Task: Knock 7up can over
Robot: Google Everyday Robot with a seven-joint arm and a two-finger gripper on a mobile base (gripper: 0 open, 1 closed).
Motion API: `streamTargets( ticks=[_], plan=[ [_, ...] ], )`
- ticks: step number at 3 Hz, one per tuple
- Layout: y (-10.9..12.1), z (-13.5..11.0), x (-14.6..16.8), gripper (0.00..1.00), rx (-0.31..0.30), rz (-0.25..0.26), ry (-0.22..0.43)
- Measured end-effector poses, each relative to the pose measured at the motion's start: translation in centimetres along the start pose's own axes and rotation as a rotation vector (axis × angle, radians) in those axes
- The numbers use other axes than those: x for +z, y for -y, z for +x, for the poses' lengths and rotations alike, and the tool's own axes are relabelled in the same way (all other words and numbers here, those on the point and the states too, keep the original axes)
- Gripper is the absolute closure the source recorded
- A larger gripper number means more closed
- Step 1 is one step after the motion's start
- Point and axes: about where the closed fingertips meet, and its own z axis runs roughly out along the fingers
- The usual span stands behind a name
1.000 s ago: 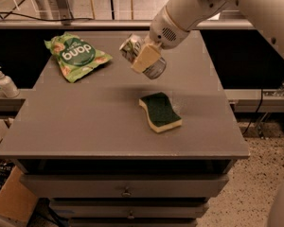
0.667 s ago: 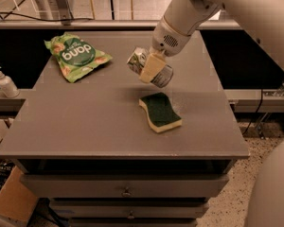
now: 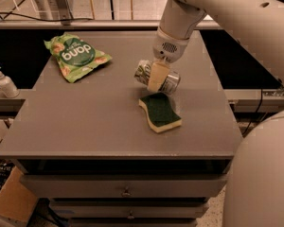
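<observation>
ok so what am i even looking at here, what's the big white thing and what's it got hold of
There is just one camera view, looking down at a grey table with drawers. The big white shape coming in from the upper right is a robot arm. The pale curve at the lower right is probably part of the same machine. At the arm's end is the gripper, a two-finger clamp, over the middle of the table. It is shut on the 7up can, which is tipped onto its side just behind a green and yellow sponge. A green snack bag lies at the back left of the table. A white pump bottle stands on a ledge to the table's left.
</observation>
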Motion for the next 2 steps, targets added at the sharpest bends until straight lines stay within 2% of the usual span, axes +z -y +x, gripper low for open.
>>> streamTargets(
  ticks=[1, 2],
  plan=[
    [0.38, 1.01, 0.49, 1.00, 0.024, 0.011, -0.043],
    [0.85, 1.45, 0.75, 0.81, 0.049, 0.032, -0.068]
  ],
)
